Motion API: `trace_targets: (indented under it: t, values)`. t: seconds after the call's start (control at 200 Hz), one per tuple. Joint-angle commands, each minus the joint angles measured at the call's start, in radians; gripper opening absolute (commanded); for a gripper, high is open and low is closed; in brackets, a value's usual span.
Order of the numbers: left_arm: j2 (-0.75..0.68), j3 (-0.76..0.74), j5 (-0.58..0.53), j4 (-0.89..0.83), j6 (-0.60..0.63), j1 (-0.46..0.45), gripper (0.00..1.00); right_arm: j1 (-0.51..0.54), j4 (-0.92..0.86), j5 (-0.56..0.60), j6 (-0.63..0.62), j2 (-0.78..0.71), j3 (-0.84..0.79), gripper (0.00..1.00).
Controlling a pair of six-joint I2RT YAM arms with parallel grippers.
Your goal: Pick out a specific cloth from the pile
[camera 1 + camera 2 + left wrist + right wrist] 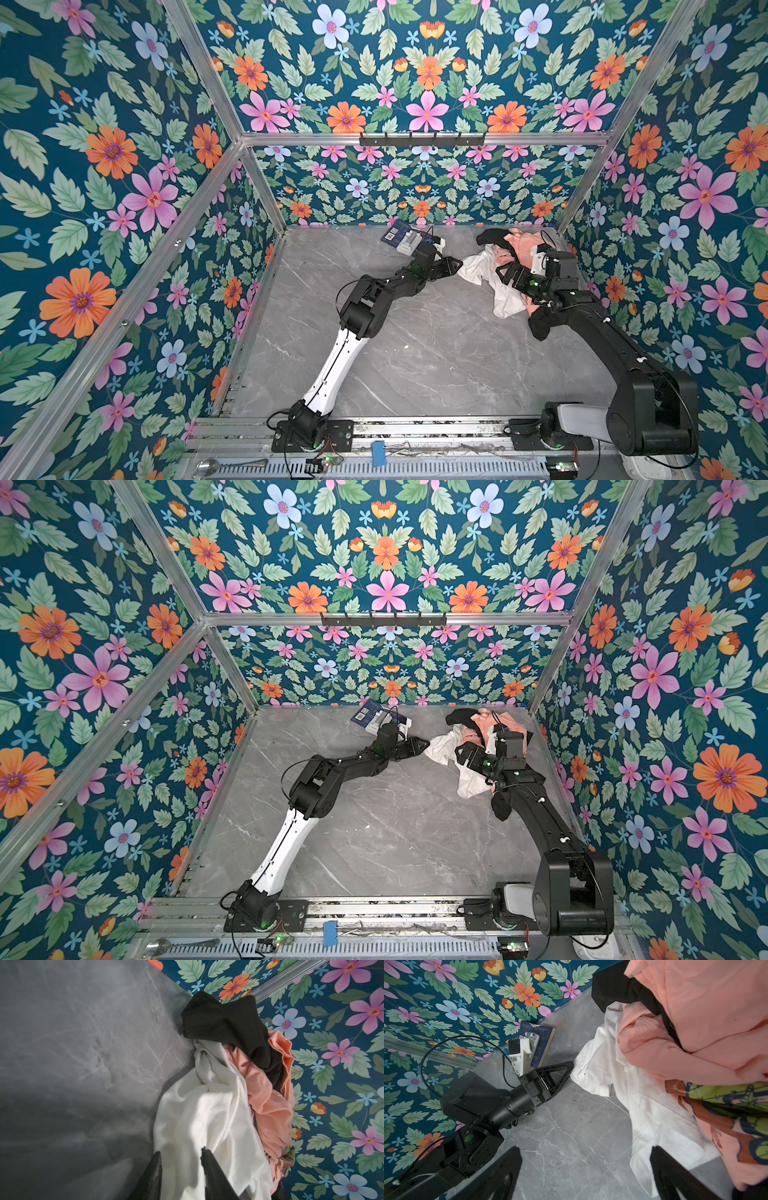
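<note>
The pile (524,245) lies in the far right corner of the grey table: a peach-pink printed garment (695,1043), a black garment (224,1020) and the white cloth (478,266) (444,747). The white cloth (203,1109) (654,1113) spreads leftward from under the peach one. My left gripper (457,262) (426,744) (181,1151) (571,1068) sits at the cloth's left corner, its jaws closing on a fold of white fabric. My right gripper (500,272) (459,752) (585,1149) hangs open over the cloth's near edge, with bare table between its fingers.
A dark blue card with a white block on it (401,237) (537,1043) lies by the back wall, just behind the left wrist. Floral walls close in the pile at the back and right. A black piece of the pile (540,324) lies under the right forearm.
</note>
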Motion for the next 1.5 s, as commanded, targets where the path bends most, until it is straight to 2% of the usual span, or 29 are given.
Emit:
trace_targets:
  t: [0.0,0.42,0.545,0.72,1.015,1.495]
  values:
    - [0.012,0.013,0.025,0.01,-0.006,-0.005,0.3,0.001,0.019,0.016,-0.009,-0.005,0.0,0.98]
    - [-0.015,0.009,0.051,0.019,-0.013,-0.019,0.03,0.001,0.017,0.022,-0.006,-0.013,0.001,0.98]
    - [-0.071,-0.038,0.036,0.06,-0.007,-0.027,0.0,0.001,0.021,0.03,-0.004,-0.013,0.001,0.98]
    - [-0.114,-0.027,0.03,0.06,0.002,-0.038,0.0,0.001,0.011,0.046,0.003,-0.006,0.013,0.98]
    - [-0.138,0.009,0.025,0.029,-0.008,-0.048,0.0,0.001,-0.025,0.157,0.009,-0.058,0.013,0.98]
    - [-0.222,0.012,0.021,0.077,-0.016,-0.06,0.0,-0.001,-0.044,0.207,0.03,-0.093,0.007,0.98]
